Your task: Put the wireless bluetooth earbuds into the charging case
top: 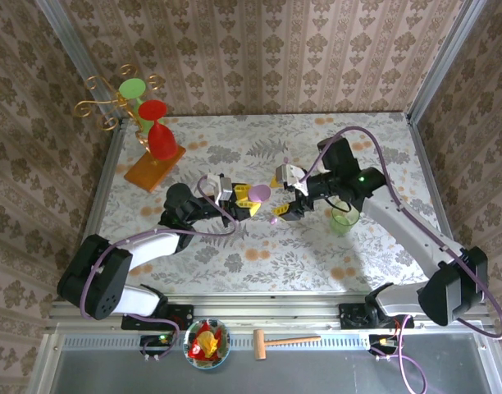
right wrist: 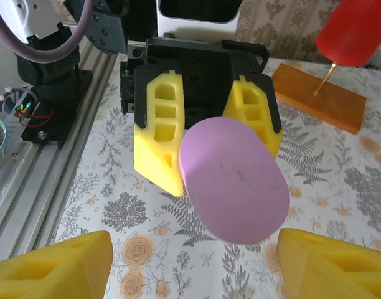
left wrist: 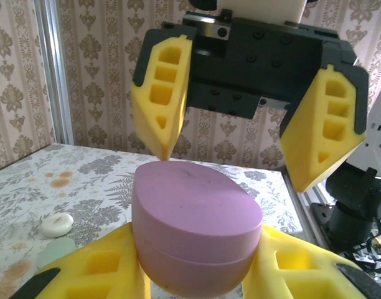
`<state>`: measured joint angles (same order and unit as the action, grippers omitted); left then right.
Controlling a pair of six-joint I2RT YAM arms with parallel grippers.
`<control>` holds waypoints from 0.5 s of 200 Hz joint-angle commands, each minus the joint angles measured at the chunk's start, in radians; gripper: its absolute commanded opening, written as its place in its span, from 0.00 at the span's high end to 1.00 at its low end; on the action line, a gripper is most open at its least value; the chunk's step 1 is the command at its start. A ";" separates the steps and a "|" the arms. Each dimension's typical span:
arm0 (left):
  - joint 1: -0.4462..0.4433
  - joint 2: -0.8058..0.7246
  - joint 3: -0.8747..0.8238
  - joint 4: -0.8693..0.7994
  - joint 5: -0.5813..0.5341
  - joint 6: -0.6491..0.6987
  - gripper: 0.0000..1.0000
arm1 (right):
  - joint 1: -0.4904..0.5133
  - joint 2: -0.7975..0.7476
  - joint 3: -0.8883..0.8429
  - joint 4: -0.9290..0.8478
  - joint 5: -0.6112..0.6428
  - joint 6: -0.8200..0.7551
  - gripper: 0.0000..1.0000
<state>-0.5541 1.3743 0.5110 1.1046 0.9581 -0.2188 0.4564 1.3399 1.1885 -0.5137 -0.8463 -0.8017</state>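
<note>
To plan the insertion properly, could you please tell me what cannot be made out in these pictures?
- Inside of the charging case: left wrist view, the shut lid hides whether any buds sit within.
- Case underside: left wrist view, cut off by the bottom edge and covered by the holding jaws.
- Tiny lilac speck: top view, too small to call an earbud.
- Pale disc: left wrist view, blurred, unidentifiable.

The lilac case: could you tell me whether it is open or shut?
Shut: the lilac case shows lid flush on base, only a seam.
</note>
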 commanded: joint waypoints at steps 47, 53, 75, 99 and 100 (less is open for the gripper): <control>-0.009 -0.011 0.027 0.067 0.079 -0.049 0.74 | 0.027 0.101 0.099 -0.031 -0.029 -0.048 0.34; -0.010 -0.009 0.027 0.069 0.079 -0.050 0.74 | 0.028 0.104 0.103 -0.037 -0.031 -0.050 0.35; -0.012 -0.007 0.033 0.076 0.079 -0.056 0.74 | 0.031 0.117 0.119 -0.076 -0.044 -0.068 0.44; -0.012 -0.001 0.037 0.077 0.086 -0.058 0.74 | 0.031 0.116 0.123 -0.089 -0.054 -0.072 0.63; -0.012 0.000 0.037 0.077 0.087 -0.058 0.74 | 0.031 0.116 0.122 -0.089 -0.055 -0.072 0.63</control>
<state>-0.5579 1.3743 0.5121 1.1313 1.0103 -0.2546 0.4820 1.4490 1.2747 -0.5560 -0.8482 -0.8436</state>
